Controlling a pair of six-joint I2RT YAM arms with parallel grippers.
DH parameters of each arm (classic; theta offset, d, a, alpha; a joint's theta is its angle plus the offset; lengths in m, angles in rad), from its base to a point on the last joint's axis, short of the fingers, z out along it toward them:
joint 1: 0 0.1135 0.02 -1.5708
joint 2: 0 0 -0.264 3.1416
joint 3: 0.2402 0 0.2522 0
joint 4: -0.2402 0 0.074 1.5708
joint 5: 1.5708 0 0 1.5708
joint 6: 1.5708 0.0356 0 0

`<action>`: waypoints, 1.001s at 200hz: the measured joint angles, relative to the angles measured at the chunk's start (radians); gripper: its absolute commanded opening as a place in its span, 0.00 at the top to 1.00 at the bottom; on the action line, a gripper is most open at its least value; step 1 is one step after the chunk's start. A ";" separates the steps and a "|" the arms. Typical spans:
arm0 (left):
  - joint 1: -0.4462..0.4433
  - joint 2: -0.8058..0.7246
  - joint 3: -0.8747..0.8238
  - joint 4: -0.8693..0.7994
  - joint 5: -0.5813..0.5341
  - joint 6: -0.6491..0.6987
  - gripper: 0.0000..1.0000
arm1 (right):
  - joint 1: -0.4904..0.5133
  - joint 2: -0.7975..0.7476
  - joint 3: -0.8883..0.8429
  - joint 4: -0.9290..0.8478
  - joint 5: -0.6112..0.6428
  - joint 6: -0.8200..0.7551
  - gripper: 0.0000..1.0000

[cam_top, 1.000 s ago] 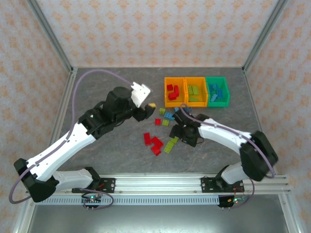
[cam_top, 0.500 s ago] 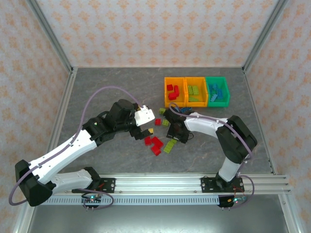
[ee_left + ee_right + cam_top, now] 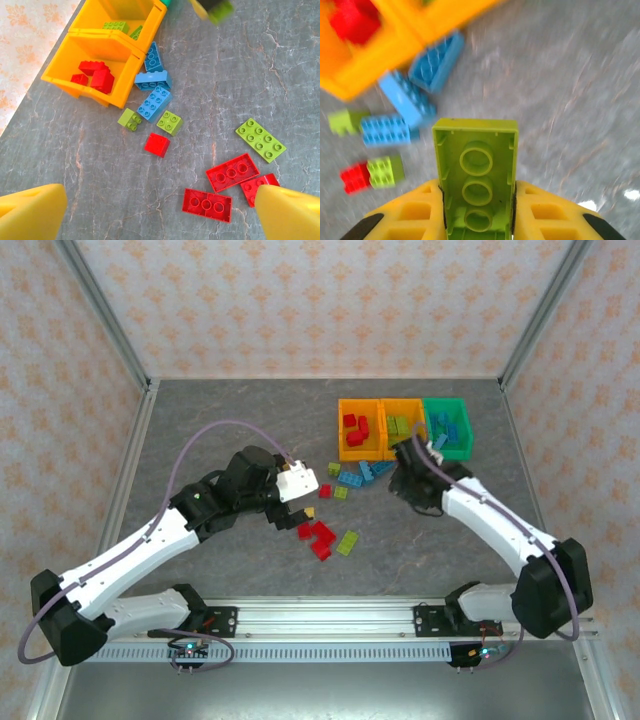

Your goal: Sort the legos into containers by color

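My left pincer (image 3: 300, 504) hangs high over the grey table (image 3: 220, 420), jaws spread wide, nothing between the yellow pads (image 3: 30, 210). Below it and to its right lie ten loose legos.

I count four red bricks (image 3: 232, 172). Three longer ones sit in a close cluster, and one small cube (image 3: 157, 144) lies apart from them. There are three loose lime bricks (image 3: 169, 122): a long one (image 3: 260, 140) just beside the red cluster and two small ones near the cube. Three blue bricks (image 3: 154, 103) lie in a line just beside the front of the orange bins.

My right pincer (image 3: 405, 478) is in front of the middle bin. It is clamped on a fourth lime brick (image 3: 476, 165) by its long sides, with the hollow underside facing my wrist camera.

Three containers stand in a row, side by side. The left orange bin (image 3: 360, 401) holds three red pieces, the middle orange bin (image 3: 403, 401) lime ones, and the green bin (image 3: 447, 400) blue ones. I cannot count those last two lots.
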 measured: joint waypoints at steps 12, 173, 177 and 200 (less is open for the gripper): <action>0.000 -0.016 0.000 0.000 0.000 0.006 0.01 | -0.064 0.045 0.076 0.014 0.002 -0.081 0.74; 0.007 -0.089 -0.034 0.007 -0.030 0.015 0.00 | -0.201 0.455 0.638 -0.169 -0.043 -0.340 0.36; 0.007 -0.089 -0.034 0.007 -0.030 0.016 0.00 | -0.193 0.404 0.597 -0.168 -0.051 -0.332 0.35; 0.007 -0.085 -0.034 0.006 -0.030 0.016 0.00 | -0.069 0.118 0.370 -0.149 -0.063 -0.223 0.30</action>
